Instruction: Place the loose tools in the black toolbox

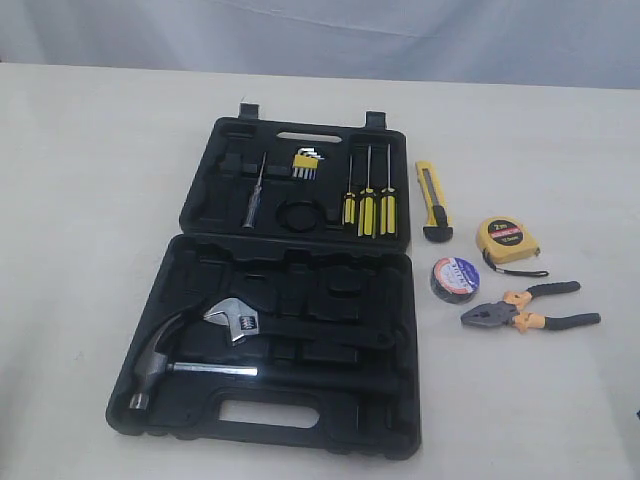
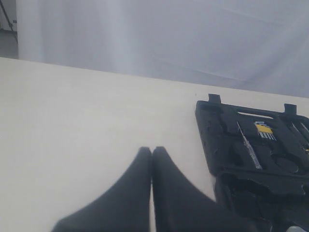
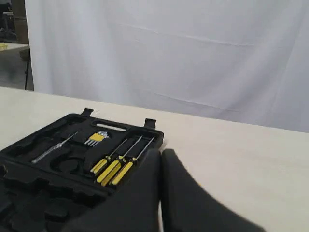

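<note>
While both grippers are clenched on nothing, the left gripper above bare table to the left of the black toolbox and the right gripper on the side of its lid, no loose tool is in the box yet. All four lie on the table to the right of it: the yellow-black utility knife just beside the lid, the yellow tape measure further right, then the black tape roll and the pliers nearer the front.

I think the main danger is the crowding. The roll lies just beside the nose of the pliers, so fingers that open around one can push the other away. The black strap of the tape measure lies loose toward the pliers and could catch. The knife and the pliers lie flat and low, so a grasp may slip or scrape the table. Each tool must also go over the raised wall of the box without knocking the yellow-handled screwdrivers out of their places.

Open room is wide to the left of the box and in front of the pliers. No table edge shows near the tools.
</note>
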Tool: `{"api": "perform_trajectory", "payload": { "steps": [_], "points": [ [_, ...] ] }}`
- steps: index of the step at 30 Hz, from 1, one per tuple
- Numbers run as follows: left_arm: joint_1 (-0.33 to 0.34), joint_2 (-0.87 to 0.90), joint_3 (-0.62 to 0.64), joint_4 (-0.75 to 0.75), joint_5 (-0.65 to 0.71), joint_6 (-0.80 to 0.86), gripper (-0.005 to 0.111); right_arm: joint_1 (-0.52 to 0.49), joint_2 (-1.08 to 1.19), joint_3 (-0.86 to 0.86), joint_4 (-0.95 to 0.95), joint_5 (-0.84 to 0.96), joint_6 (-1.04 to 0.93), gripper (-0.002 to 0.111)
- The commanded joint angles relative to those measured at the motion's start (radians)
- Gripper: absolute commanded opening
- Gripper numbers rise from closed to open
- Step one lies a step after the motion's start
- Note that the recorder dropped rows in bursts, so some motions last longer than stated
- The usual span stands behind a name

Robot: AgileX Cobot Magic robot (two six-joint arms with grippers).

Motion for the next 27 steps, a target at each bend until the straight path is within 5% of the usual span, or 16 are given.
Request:
{"api": "perform_trajectory", "payload": {
  "steps": [1, 5, 12, 21, 27],
  "points": [
    [-0.006, 0.004, -0.005, -0.008, 0.003, 0.000, 0.000, -0.004, -0.005, 0.001, 0.050, -0.134, 0.060, 0.000],
    [-0.006, 0.004, -0.005, -0.008, 0.003, 0.000, 0.000, -0.004, -0.005, 0.001, 0.225, -0.108, 0.210, 0.000],
    [-0.006, 0.004, -0.005, -0.008, 0.003, 0.000, 0.000, -0.004, 0.097, -0.180, 0.235, 0.100, 0.201, 0.000],
    [-0.006, 0.004, -0.005, -0.008, 0.003, 0.000, 0.000, -0.004, 0.599, -0.725, 0.186, 0.695, 0.007, 0.000],
    [-0.006, 0.004, -0.005, -0.008, 0.003, 0.000, 0.000, 0.087, 0.984, -1.136, 0.197, 1.057, -0.093, 0.000]
  ]
}}
